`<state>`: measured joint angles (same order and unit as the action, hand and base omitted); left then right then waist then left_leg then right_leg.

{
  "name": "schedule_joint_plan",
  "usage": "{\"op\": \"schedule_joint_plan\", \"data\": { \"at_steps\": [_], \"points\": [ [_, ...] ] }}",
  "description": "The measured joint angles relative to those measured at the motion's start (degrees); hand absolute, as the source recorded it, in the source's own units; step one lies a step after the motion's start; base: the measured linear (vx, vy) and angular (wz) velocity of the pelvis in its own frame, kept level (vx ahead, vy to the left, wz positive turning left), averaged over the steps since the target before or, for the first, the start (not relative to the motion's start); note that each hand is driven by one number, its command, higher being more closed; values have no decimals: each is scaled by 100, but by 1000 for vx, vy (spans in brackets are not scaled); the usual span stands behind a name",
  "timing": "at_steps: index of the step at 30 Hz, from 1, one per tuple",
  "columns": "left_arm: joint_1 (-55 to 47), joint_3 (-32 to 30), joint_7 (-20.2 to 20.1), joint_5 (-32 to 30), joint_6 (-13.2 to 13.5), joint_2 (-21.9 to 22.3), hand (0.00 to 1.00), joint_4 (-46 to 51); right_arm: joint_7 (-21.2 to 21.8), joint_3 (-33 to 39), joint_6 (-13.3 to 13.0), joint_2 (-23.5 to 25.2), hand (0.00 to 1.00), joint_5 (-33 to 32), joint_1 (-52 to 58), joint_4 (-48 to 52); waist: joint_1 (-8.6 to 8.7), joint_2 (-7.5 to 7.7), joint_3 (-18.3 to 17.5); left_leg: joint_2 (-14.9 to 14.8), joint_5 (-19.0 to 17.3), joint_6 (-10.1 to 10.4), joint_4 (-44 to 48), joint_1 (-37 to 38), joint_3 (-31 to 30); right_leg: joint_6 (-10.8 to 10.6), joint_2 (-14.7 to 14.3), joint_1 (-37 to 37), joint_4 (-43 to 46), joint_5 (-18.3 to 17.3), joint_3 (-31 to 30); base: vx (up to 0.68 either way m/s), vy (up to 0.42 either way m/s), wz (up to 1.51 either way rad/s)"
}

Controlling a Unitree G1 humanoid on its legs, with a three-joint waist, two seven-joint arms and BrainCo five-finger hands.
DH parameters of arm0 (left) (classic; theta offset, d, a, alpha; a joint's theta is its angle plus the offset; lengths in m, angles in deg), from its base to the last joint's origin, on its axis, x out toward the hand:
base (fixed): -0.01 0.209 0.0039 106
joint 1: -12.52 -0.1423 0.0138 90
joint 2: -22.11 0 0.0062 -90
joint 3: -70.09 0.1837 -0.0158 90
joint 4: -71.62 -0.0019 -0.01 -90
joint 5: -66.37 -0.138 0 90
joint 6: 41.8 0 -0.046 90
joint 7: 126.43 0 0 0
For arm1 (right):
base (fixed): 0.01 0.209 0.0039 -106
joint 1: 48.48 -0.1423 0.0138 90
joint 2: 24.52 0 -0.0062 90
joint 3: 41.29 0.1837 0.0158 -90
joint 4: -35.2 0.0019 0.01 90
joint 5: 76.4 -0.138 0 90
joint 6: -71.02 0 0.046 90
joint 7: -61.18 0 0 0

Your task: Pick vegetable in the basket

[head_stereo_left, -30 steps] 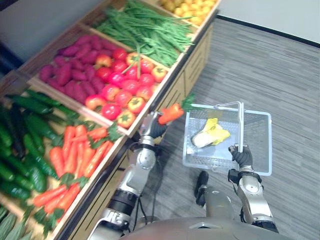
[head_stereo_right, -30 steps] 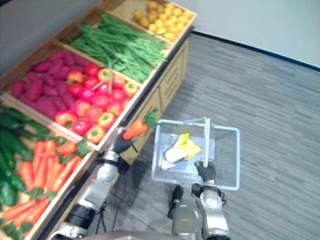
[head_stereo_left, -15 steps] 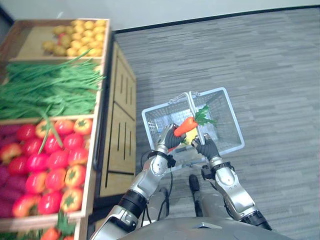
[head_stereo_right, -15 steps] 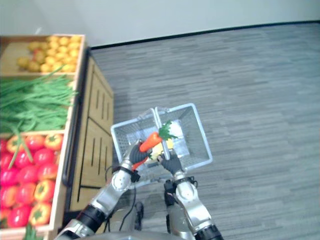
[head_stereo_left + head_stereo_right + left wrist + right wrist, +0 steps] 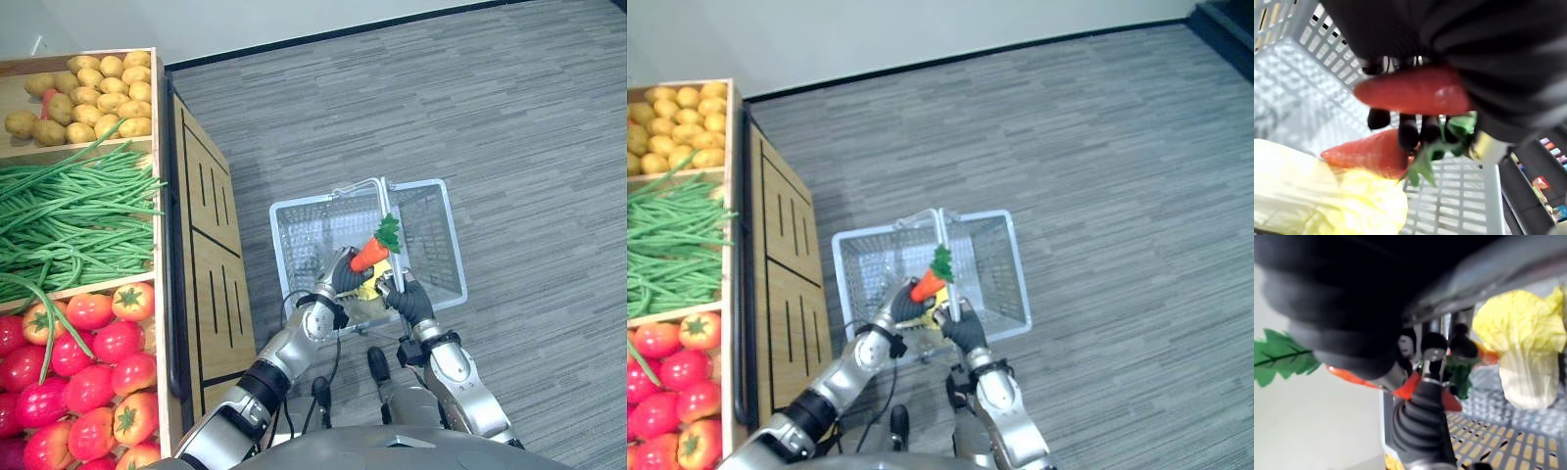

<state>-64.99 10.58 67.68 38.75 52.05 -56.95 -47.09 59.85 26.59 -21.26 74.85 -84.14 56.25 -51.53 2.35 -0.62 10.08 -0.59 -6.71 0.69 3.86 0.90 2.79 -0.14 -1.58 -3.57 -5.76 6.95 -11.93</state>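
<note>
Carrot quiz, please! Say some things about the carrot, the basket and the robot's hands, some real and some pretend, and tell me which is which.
1. The left hand holds an orange carrot with a green leafy top. True.
2. That carrot lies on the wooden shelf among red tomatoes. False: it is held over the grey plastic basket.
3. The right hand is curled round the basket's metal handle. True.
4. The basket has nothing in it. False: a pale yellow cabbage and a second orange carrot lie inside.
</note>
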Motion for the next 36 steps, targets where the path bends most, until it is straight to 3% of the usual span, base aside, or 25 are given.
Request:
{"op": "schedule_joint_plan", "data": {
  "at_steps": [3, 6, 9, 13, 16, 21, 25, 27, 30, 33, 36],
  "points": [
    [-29, -44, 0, -4, -57, 6, 0, -20, -1, 365, 0, 109, 100, 49, 366, -13, 8, 47, -40, 7, 5, -8, 3, 7, 15, -14, 13, 2, -13, -76, 20, -124, 15, -3],
    [-98, -277, -4, 3, -78, -10, 0, 81, -308, 1281, 20, 290, 100, 487, 583, -325, 47, 50, -49, 1, 7, 33, -17, 6, 57, -14, 40, -17, -12, -75, 110, -90, 16, -8],
    [-497, -305, -65, 205, -38, -30, 0, 1069, -444, 2030, 193, 421, 100, 853, 673, -694, 88, 6, -164, -2, 15, 16, -98, -59, 58, -29, 76, -113, -8, -65, 236, -23, 15, 1],
    [-1147, -725, -408, 1102, 182, -416, 0, 2498, -992, 3777, 387, 573, 100, 908, 747, -1577, 118, -176, -340, -18, 75, 69, -179, -85, -70, -73, 90, -140, 21, -36, 512, 61, 9, 16],
    [-1242, -1038, -571, 1595, 260, -721, 0, 2911, -1209, 4370, 499, 578, 100, 907, 674, -2158, 118, -220, -367, -33, 125, 27, -199, 3, -162, -47, 90, -40, 23, -27, 645, 78, 22, 18],
    [-1453, -1693, -617, 1829, 427, -708, 0, 3077, -1402, 4976, 515, 597, 100, 905, 345, -3025, 89, -199, -390, -10, 128, 18, -209, 33, -207, -59, 133, 55, 21, -37, 743, 6, 49, 10],
    [-1495, -2469, -514, 1968, 324, -639, 0, 1829, -1496, 5357, 535, 597, 100, 894, 140, -3629, 72, -158, -416, -9, 130, 15, -272, 211, -245, -151, 141, 219, 16, -109, 798, -24, 37, 7],
    [-1540, -2779, -448, 1809, 92, -644, 0, 752, -1530, 5427, 623, 597, 100, 906, 117, -3826, 72, -122, -450, -8, 113, 42, -281, 210, -240, -141, 143, 222, -10, -127, 801, -34, 23, -1],
    [-1510, -3077, -289, 936, -248, -624, 0, -1072, -1536, 5498, 733, 597, 100, 977, -10, -3938, 90, -110, -447, -14, 106, 53, -281, 225, -192, -138, 143, 219, -11, -129, 801, -26, 16, -7],
    [-1552, -3556, -244, 563, -509, -518, 0, -2484, -1571, 5687, 818, 592, 100, 1138, -190, -4098, 108, -90, -439, -23, 92, 69, -284, 285, -161, -133, 137, 238, -10, -132, 795, 8, 21, -5],
    [-1747, -3881, -283, 392, -597, -458, 0, -2963, -1570, 5738, 879, 592, 100, 1191, -307, -4200, 60, -90, -438, -46, 66, 78, -295, 416, -117, -107, 114, 333, -10, -152, 770, 34, 22, -4]
  ]
}}
